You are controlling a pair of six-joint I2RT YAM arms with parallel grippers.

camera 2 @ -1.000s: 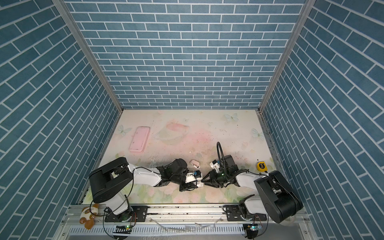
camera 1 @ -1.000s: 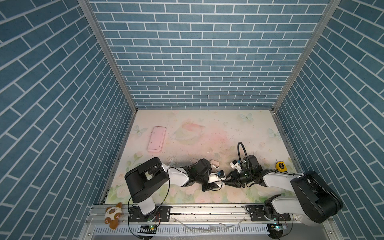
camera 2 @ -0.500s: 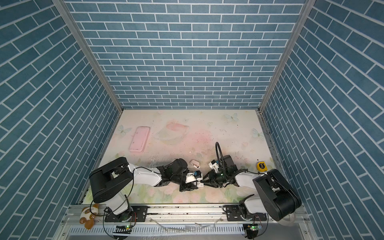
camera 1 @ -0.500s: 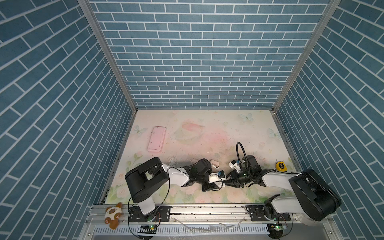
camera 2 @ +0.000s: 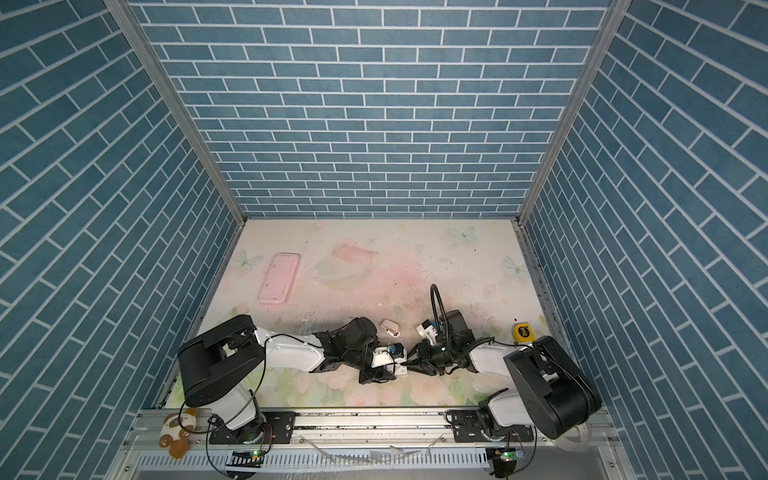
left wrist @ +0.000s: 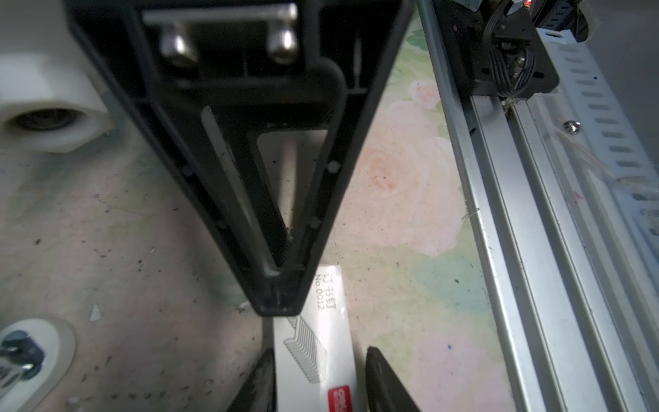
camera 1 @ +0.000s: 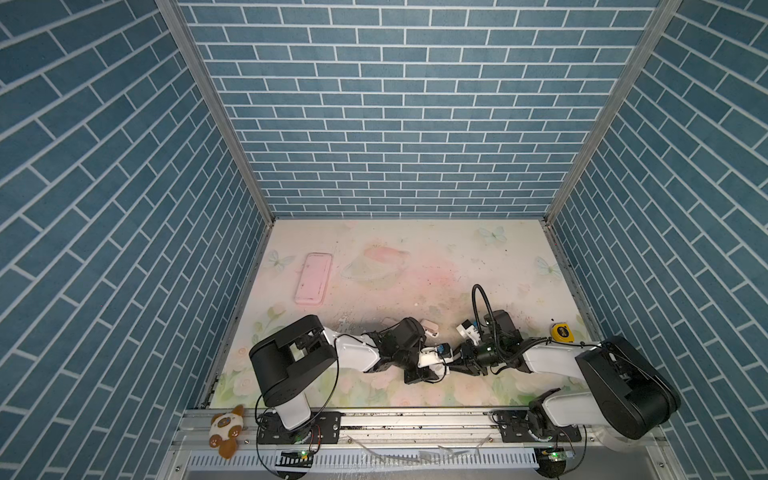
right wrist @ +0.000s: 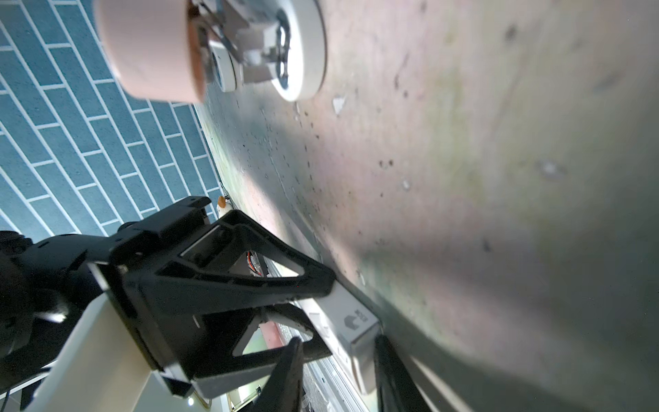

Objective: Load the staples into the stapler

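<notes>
Near the front edge of the desk (camera 1: 415, 266), in both top views, the two arms reach in low from either side and meet tip to tip around a small white box (left wrist: 321, 342). The box lies flat on the desk, close to the metal rail (left wrist: 499, 249), with its long sides roughly parallel to it. Its top bears a drawing of staples, the print "No.0012" and a red mark at one end.

The left gripper (left wrist: 280, 296) has its tips at one short end of the box, one on either long side. Its jaws are part open, with the box between them.

The right gripper (left wrist: 320, 351) comes from the opposite end and is clamped on the box across its width. One finger (left wrist: 264, 381) lies against one long side and the other finger (left wrist: 385, 381) runs close along the other. In the right wrist view the box (right wrist: 356, 321) sits between these fingers, end on.

The stapler (camera 1: 430, 328) stands on the desk just behind the grippers, apart from the box. In the right wrist view the stapler (right wrist: 214, 46) shows a pink top and a white base with metal parts between them.

A pink case (camera 1: 313, 279) lies far back on the left. A yellow tape measure (camera 1: 560, 331) sits by the right arm, and a plush toy (camera 1: 226, 428) rests on the frame at the front left.
</notes>
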